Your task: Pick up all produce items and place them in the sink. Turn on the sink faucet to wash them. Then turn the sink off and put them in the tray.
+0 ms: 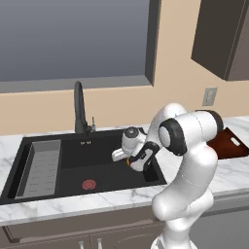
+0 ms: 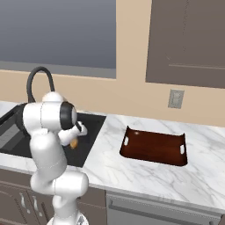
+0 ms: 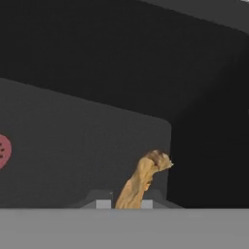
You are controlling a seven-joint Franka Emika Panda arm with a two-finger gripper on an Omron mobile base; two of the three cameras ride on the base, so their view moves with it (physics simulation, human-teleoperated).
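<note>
A small golden-brown bulb with a thin stalk, the produce item (image 3: 141,181), sits between my fingertips; it shows as an orange spot (image 1: 128,162) under the hand and again (image 2: 74,143) beside the arm. My gripper (image 3: 125,204) is shut on it and hangs inside the right part of the black sink (image 1: 97,163), above its floor. The red drain (image 1: 89,184) lies to the front left of the hand. Behind the basin rises the dark sink faucet (image 1: 79,108). The reddish-brown tray (image 2: 154,148) rests on the counter to the right of the sink.
A grey ribbed insert (image 1: 44,168) takes up the sink's left side. White marble counter (image 2: 132,176) runs around the basin. A wall outlet (image 2: 176,98) and a dark upper cabinet (image 2: 189,41) are above the tray. The basin's right wall is close to the hand.
</note>
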